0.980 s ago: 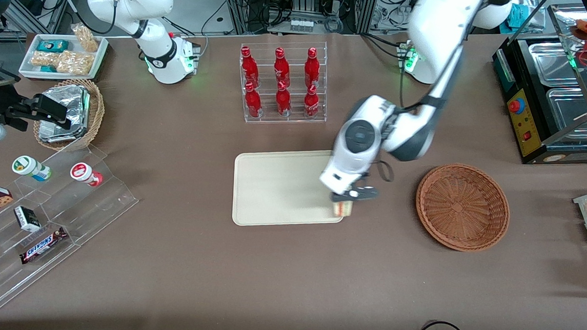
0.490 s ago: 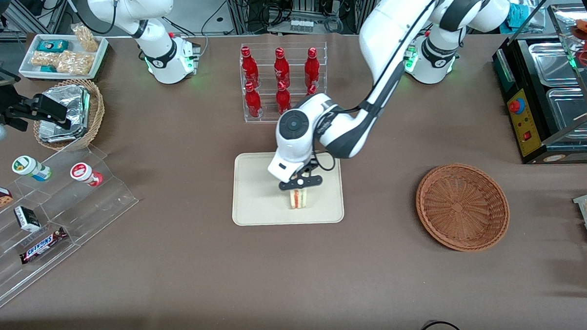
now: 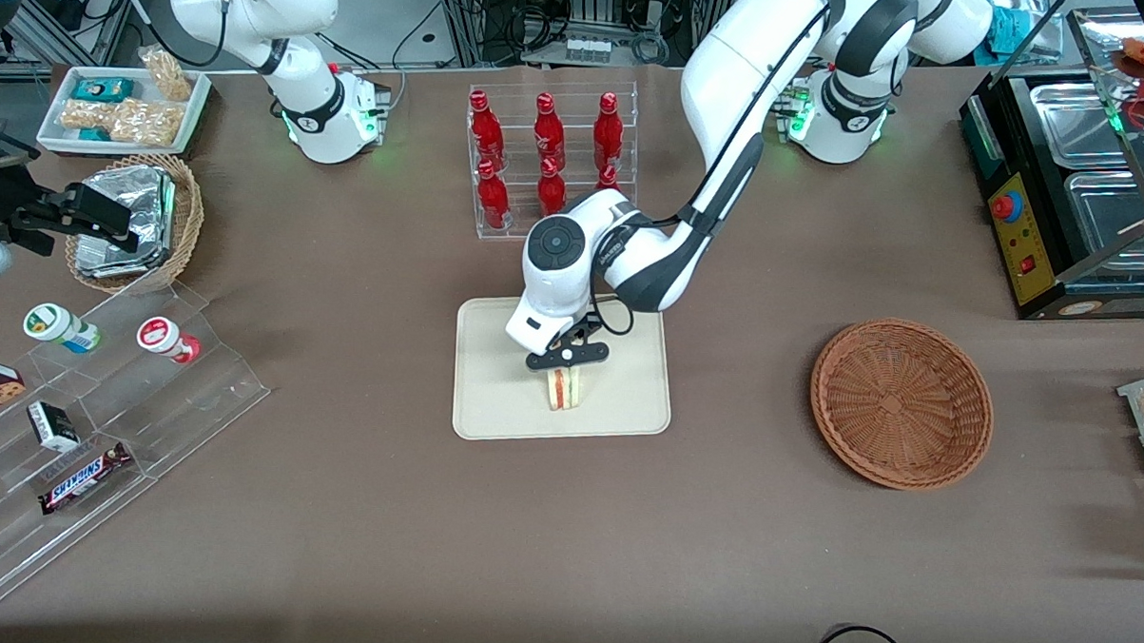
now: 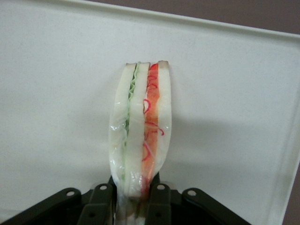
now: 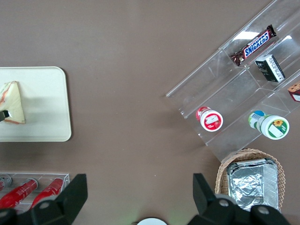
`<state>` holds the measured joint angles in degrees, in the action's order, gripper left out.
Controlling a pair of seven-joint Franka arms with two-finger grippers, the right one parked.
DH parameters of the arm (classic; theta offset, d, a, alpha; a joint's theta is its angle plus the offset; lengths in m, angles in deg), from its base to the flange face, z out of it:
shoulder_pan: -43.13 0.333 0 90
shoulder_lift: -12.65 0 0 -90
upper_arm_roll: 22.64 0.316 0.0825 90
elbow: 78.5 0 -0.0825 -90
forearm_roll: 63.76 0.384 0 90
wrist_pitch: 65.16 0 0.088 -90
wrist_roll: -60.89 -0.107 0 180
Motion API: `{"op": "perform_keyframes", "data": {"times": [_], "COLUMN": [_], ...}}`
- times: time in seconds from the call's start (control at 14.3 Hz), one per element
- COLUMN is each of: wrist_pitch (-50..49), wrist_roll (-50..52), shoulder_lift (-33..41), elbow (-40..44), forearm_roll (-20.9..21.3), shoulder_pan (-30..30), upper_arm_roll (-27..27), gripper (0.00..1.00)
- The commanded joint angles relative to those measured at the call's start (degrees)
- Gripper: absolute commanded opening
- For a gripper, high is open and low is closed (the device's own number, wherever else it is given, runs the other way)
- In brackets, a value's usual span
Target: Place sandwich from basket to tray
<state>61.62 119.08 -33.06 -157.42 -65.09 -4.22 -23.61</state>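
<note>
Tray sits mid-table, cream w/ low rim. Gripper hangs over it, roughly central, a bit toward the edge nearer the front cam. Jaws are clamped on the sandwich, pinching it at one end; wrist view shows the wedge held edge-on, green layer on one side, red on the other, its wrapping glossy, tray surface right under it. Can't tell for sure whether its free end touches the tray yet; shadow sits tight against it, so prob very close or resting.

Step in hand, as I judge it: set-down and release. To do it well: lower straight down till the bread bears on the tray, no sideways drag. Open jaws fully before lifting, since the wrapping may cling to a pad. Held edge-on, the wedge will likely tip onto a flat face once freed; that's fine, there's tray on both sides. Then lift straight up.

Wicker basket lies toward the working arm's end, apart from tray, nothing in it.
</note>
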Motion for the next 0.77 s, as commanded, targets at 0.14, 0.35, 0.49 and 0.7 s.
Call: {"op": "perform_keyframes", "data": {"times": [0.14,0.35,0.49,0.7], "wrist_pitch": [-3.7,-11.7,-19.9,-24.0], "wrist_roll": [-0.2,-4.9,-4.0,-9.8], "shoulder_lift": [4.7,9.0,11.4,16.2], "elbow": [0.4,-1.4,-2.3,-5.4], "forearm_roll": [0.6,2.5,2.2,0.8], "shoulder_pan": [-0.3,-0.1,0.9,7.4], "upper_arm_roll": [1.6,2.9,5.3,5.7], "gripper": [1.0,1.0,1.0,1.0]}}
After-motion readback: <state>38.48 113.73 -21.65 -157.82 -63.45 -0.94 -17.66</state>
